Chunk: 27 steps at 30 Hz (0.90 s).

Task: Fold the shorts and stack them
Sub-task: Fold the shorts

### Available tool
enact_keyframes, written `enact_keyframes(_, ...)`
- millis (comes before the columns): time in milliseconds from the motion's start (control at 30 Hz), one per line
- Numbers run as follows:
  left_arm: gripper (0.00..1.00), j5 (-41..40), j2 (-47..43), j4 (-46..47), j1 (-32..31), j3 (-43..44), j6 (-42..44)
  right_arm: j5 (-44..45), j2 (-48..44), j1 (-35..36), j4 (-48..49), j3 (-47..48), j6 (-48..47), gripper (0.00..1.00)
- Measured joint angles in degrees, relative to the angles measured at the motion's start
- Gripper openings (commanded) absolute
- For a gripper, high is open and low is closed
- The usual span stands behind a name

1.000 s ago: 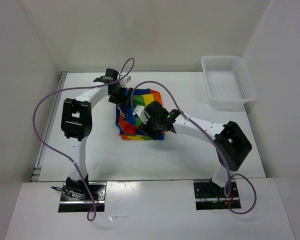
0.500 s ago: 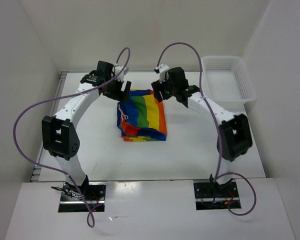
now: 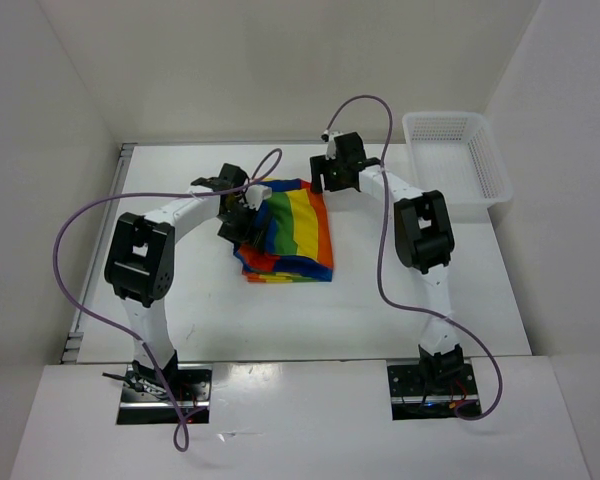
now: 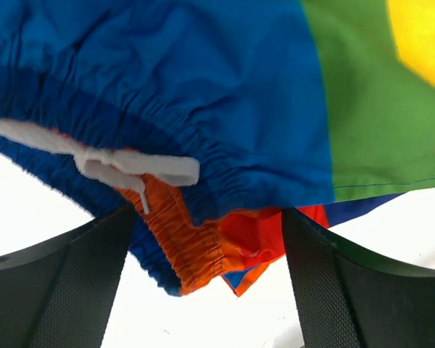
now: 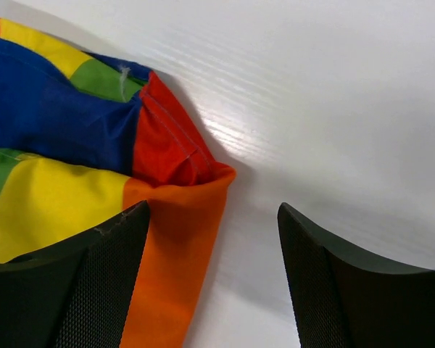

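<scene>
The shorts (image 3: pixel 290 232) lie folded in a rainbow-striped pile at the middle of the table. My left gripper (image 3: pixel 242 208) sits at their left edge, open. In the left wrist view the blue and orange waistband (image 4: pixel 196 239) and the white drawstring (image 4: pixel 130 168) lie just beyond the wide-apart fingers (image 4: pixel 65 290) of the left gripper (image 4: pixel 209 217). My right gripper (image 3: pixel 327 180) is at the shorts' back right corner, open. In the right wrist view the orange corner (image 5: pixel 192 217) lies between its fingers (image 5: pixel 94 283), against the left one, with bare table towards the right one.
A white mesh basket (image 3: pixel 455 160) stands at the back right of the table. White walls close in the table at the back and on both sides. Purple cables loop above both arms.
A second ago both grippers were over the shorts. The right one has withdrawn to the back right corner and opened wider. The left one moved towards the front along the left edge.
</scene>
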Motion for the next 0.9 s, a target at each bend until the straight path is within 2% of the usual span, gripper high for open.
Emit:
enact_keyframes(33,0.86,0.3,0.0,0.3,0.0,0.0,0.0,-0.3,0.1,0.2,-0.2,0.0,0.7,0.77)
enact_keyframes(67,0.77,0.8,0.0,0.6,0.0,0.0,0.0,-0.7,0.1,0.2,-0.4,0.0,1.2,0.77)
enact_keyframes(133,0.65,1.4,0.1,1.0,0.0,0.0,-0.2,-1.6,0.2,0.3,-0.5,0.0,1.9,0.70)
enact_keyframes(167,0.60,1.6,0.2,1.2,0.0,-0.1,-0.1,-2.2,0.2,0.3,-0.5,0.0,2.3,0.61)
enact_keyframes(200,0.52,1.8,0.3,1.4,0.0,-0.1,0.0,-2.6,0.2,0.3,-0.4,0.0,2.7,0.57)
enact_keyframes(267,0.45,2.4,0.7,1.6,0.0,-0.2,-0.1,-3.2,0.6,0.4,-0.4,0.0,3.6,0.44)
enact_keyframes(300,0.41,2.7,1.0,1.7,0.0,-0.2,-0.1,-3.2,0.9,0.5,-0.4,0.0,3.8,0.41)
enact_keyframes(333,0.30,3.0,1.4,1.9,0.0,-0.2,-0.1,-3.1,1.4,0.5,-0.4,0.0,4.5,0.37)
enact_keyframes(367,0.24,3.2,1.8,2.0,0.0,-0.2,0.0,-2.8,1.8,0.6,-0.4,0.0,5.0,0.29)
enact_keyframes(467,0.00,3.9,2.9,2.5,0.0,-0.2,-0.2,-1.7,3.0,0.8,-0.4,0.0,6.5,0.13)
enact_keyframes(500,0.00,4.1,3.2,2.6,0.0,-0.2,-0.1,-1.3,3.3,0.8,-0.4,0.0,7.1,0.04)
enact_keyframes(533,0.00,4.2,3.3,2.6,0.0,-0.2,-0.1,-0.7,3.4,0.9,-0.4,0.0,7.7,0.00)
enact_keyframes(833,0.01,3.0,0.8,-0.5,1.0,-1.1,0.0,6.8,6.5,2.2,-2.3,7.0,12.7,0.00)
enact_keyframes(900,0.04,2.5,-0.4,-1.1,1.1,-1.8,0.0,8.0,7.2,2.5,-2.4,8.3,13.2,0.00)
